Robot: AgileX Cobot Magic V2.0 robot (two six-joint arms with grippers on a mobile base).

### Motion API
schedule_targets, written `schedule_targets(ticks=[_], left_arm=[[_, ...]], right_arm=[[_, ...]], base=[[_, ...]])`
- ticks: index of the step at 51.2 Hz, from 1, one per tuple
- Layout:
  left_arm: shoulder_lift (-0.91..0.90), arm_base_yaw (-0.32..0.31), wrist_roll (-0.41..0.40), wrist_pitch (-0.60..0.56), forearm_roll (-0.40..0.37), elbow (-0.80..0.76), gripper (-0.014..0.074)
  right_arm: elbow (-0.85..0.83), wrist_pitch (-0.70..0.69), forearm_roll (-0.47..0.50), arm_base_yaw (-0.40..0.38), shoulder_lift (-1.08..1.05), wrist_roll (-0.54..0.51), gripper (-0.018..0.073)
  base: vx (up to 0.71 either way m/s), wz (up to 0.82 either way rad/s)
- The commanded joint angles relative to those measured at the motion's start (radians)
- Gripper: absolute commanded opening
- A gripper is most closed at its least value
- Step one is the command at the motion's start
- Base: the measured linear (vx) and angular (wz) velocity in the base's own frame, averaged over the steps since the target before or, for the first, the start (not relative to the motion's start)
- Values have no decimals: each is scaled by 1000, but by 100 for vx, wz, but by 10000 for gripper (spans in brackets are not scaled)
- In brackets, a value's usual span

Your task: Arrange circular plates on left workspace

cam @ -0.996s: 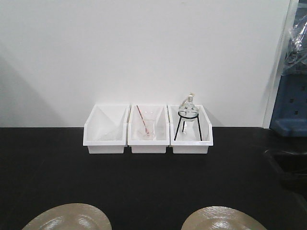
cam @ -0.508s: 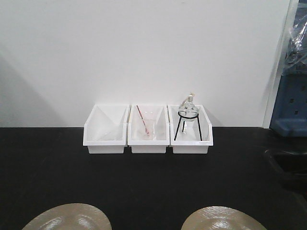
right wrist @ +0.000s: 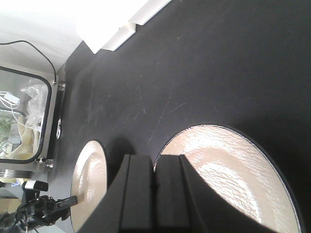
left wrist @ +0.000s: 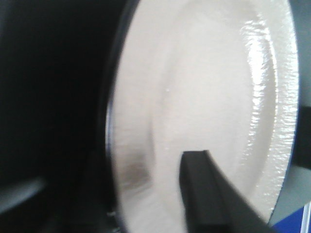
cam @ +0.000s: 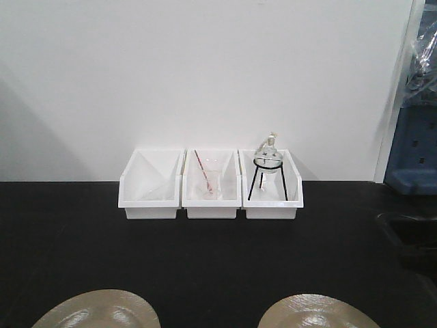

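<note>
Two round tan plates lie low in the front view, the left plate and the right plate, on the black countertop. Neither gripper shows there. In the left wrist view the left plate fills the frame. My left gripper has one black finger over its top, and the other is hidden behind the rim. My right gripper is shut and empty, to the right of the right plate. The right wrist view also shows the left plate with the left gripper at its edge.
Three white bins stand at the back against the wall: a bare one, one with a beaker, and one with a flask on a tripod. A recessed sink lies at the right. A blue rack stands behind it.
</note>
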Motion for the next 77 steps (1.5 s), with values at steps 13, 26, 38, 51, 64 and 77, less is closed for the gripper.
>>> schedule_targets(ticks=[13, 26, 38, 51, 64, 77], left_arm=[[-36, -19, -17, 59, -143, -21, -8], [-37, -39, 57, 258, -515, -21, -4], [-35, -164, 13, 120, -570, -149, -3], [112, -291, -120, 53, -570, -379, -3], [281, -402, -185, 30, -569, -582, -1], [372, -474, -208, -61, -571, -663, 5]], right_arm=[[-28, 26, 64, -1, -42, -11, -4], [-28, 26, 64, -1, -42, -11, -4], [-28, 29, 65, -1, -42, -11, -4], [-28, 84, 72, -1, -42, -11, -4], [-28, 73, 72, -1, -42, -11, -4], [-28, 48, 72, -1, -42, -13, -4]], base=[[0, 0], [0, 0], [0, 0], [0, 0], [0, 0], [0, 0]])
